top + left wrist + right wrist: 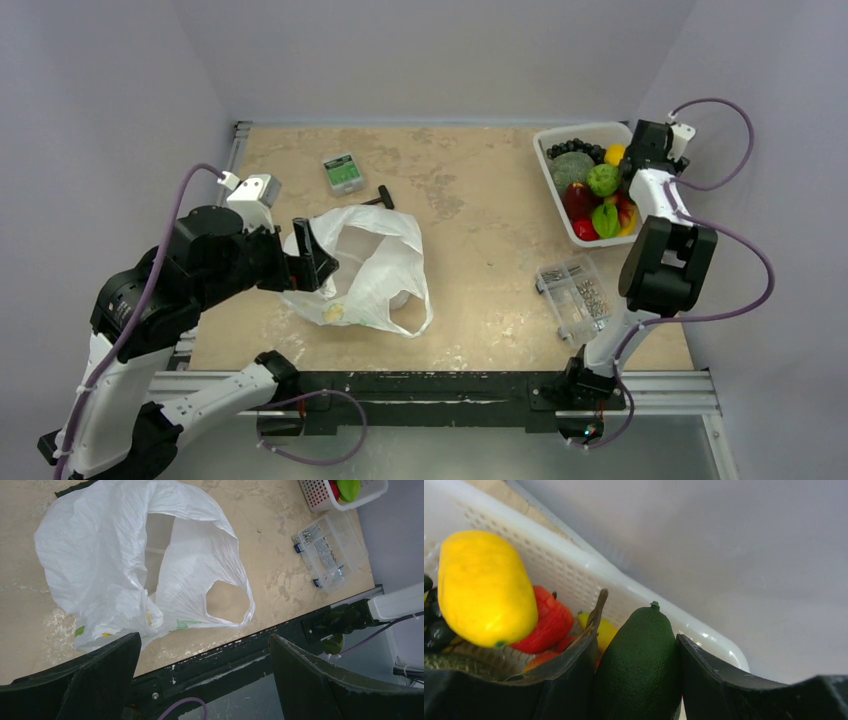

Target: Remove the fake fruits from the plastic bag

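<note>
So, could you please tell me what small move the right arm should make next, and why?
Probably open the right gripper to release the green avocado. Its jaws are clamped on either side of the fruit, which appears to hang over the inside of the white basket, so letting go should drop it in.

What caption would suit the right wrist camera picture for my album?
A dark green avocado held in the right gripper over the white basket.
</note>
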`<state>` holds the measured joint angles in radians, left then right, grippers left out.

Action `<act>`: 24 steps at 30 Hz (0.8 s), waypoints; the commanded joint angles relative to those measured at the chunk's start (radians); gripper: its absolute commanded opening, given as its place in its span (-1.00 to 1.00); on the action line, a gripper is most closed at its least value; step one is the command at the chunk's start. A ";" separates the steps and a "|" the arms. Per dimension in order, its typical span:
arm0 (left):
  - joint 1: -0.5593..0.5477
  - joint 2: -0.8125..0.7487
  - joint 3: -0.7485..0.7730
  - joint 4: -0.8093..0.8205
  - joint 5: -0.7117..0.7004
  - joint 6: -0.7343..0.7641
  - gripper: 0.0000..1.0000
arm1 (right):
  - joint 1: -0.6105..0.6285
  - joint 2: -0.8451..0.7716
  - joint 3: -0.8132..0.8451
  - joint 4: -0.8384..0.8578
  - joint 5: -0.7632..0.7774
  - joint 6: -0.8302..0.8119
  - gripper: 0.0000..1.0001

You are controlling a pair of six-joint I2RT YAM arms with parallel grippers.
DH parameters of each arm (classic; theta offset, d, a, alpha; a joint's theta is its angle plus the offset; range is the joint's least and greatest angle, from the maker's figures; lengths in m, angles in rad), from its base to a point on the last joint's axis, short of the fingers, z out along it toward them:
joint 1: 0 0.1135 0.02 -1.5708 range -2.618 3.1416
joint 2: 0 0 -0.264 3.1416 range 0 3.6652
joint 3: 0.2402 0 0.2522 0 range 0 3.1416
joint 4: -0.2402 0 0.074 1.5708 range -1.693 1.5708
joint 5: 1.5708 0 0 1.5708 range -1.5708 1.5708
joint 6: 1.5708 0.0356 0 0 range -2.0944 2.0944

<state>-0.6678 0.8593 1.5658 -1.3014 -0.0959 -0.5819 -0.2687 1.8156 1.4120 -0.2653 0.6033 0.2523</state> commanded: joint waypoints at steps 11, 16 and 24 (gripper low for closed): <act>0.007 -0.022 0.005 -0.003 0.050 -0.031 1.00 | -0.030 -0.014 0.065 -0.042 -0.097 0.016 0.32; 0.006 -0.040 -0.005 -0.009 0.041 -0.033 1.00 | -0.029 -0.049 0.044 -0.083 -0.086 0.033 0.57; 0.005 -0.066 -0.027 -0.016 0.045 -0.029 1.00 | -0.006 -0.187 0.001 -0.093 -0.084 0.028 0.77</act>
<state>-0.6678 0.8116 1.5494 -1.3220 -0.0628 -0.6083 -0.2905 1.7344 1.4212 -0.3599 0.5198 0.2718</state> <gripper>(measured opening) 0.998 0.875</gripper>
